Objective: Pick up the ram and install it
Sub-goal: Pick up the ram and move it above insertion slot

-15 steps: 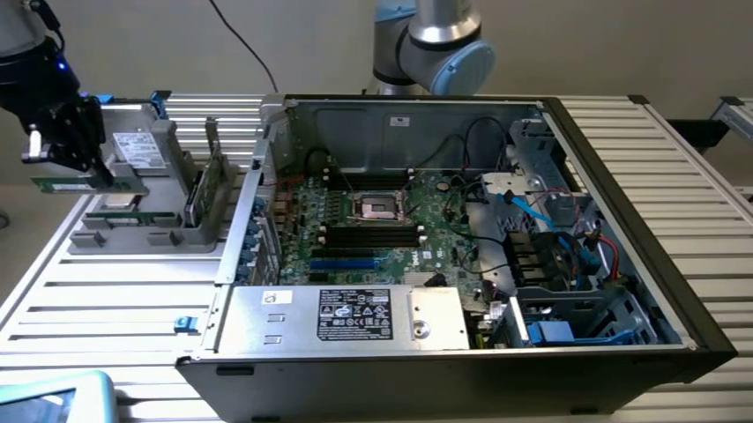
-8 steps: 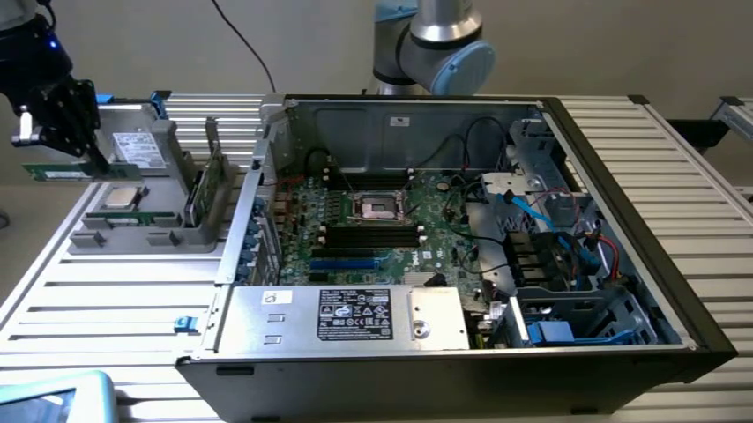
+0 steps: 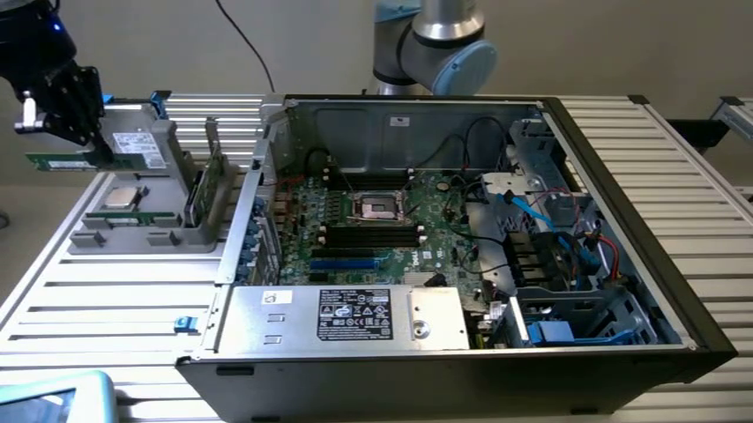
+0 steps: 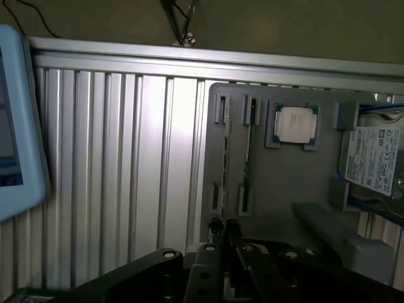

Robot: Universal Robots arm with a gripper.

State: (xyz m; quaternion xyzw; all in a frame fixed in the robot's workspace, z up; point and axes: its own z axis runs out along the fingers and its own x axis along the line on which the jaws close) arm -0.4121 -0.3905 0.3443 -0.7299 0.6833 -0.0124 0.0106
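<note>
Where the ribbed counter carries a gray parts tray at the exterior view's left, the black claw hangs above it. It is closed narrowly on the ram, a thin green stick held level in the air. A square silver processor lies in the tray below. The open computer case sits to the right, its motherboard well apart from the ram.
</note>
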